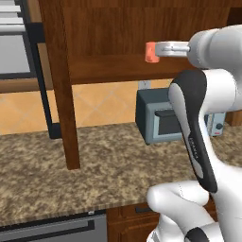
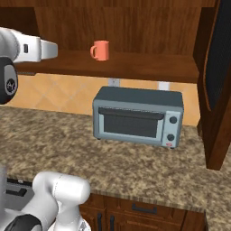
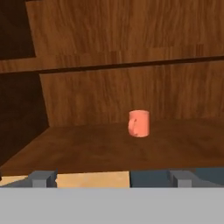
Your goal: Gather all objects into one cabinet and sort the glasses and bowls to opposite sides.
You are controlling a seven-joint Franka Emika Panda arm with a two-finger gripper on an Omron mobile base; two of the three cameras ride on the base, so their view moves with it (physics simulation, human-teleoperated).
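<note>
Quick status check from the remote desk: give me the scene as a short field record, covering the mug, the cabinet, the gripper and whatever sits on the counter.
mug: one salmon-orange mug, upright on the cabinet floor, handle toward the left in the right base view
cabinet: reddish-brown wooden cabinet, door open at right
gripper: gripper level with the cabinet opening, facing the mug, fingers wide apart, holding nothing
gap: mug stands deeper in the cabinet, apart from the fingertips
counter: speckled stone counter with a grey toaster oven below the cabinet

One salmon-orange mug (image 2: 100,50) in one open wooden cabinet (image 2: 135,63); one grey toaster oven (image 2: 137,116); one speckled counter (image 2: 90,149).
</note>
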